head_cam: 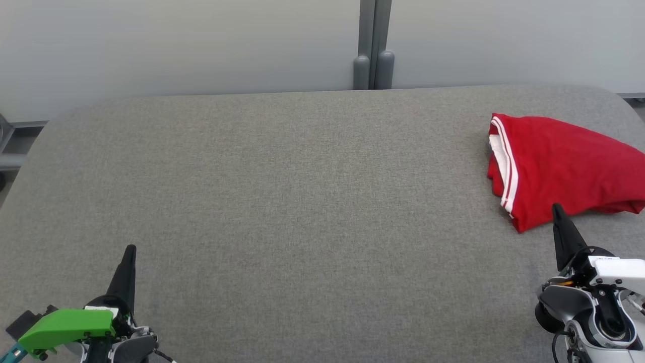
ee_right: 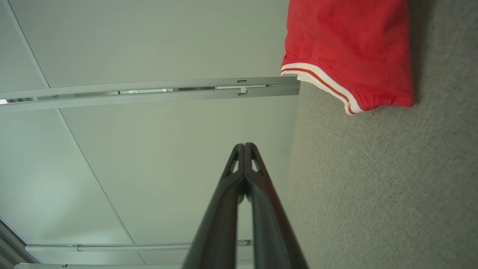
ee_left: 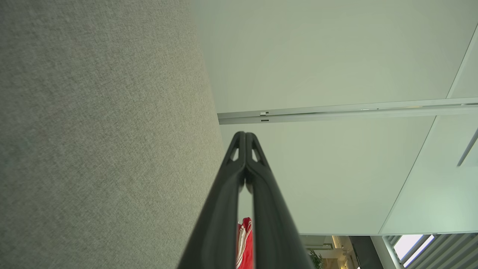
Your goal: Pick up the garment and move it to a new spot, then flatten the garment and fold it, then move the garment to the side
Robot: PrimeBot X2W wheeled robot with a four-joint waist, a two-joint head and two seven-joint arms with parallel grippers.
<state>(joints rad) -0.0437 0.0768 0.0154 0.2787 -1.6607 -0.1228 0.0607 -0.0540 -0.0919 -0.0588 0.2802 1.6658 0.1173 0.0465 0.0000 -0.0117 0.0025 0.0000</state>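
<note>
The garment (head_cam: 559, 166) is red with white striped trim and lies folded in a bundle at the far right of the grey table (head_cam: 302, 201). The right wrist view has the garment (ee_right: 347, 52) at its top, and a sliver of the garment (ee_left: 244, 243) peeks between the fingers in the left wrist view. My right gripper (head_cam: 557, 207) is shut and holds nothing; its tip sits just in front of the garment's near edge. At the lower left my left gripper (head_cam: 130, 248) is shut and empty, far from the garment. Both wrist views show the jaws pressed together: left gripper (ee_left: 245, 133), right gripper (ee_right: 244, 145).
A pale wall (head_cam: 176, 45) with a grey vertical post (head_cam: 374, 45) stands behind the table's far edge. The table's rounded corners sit at the back left and back right.
</note>
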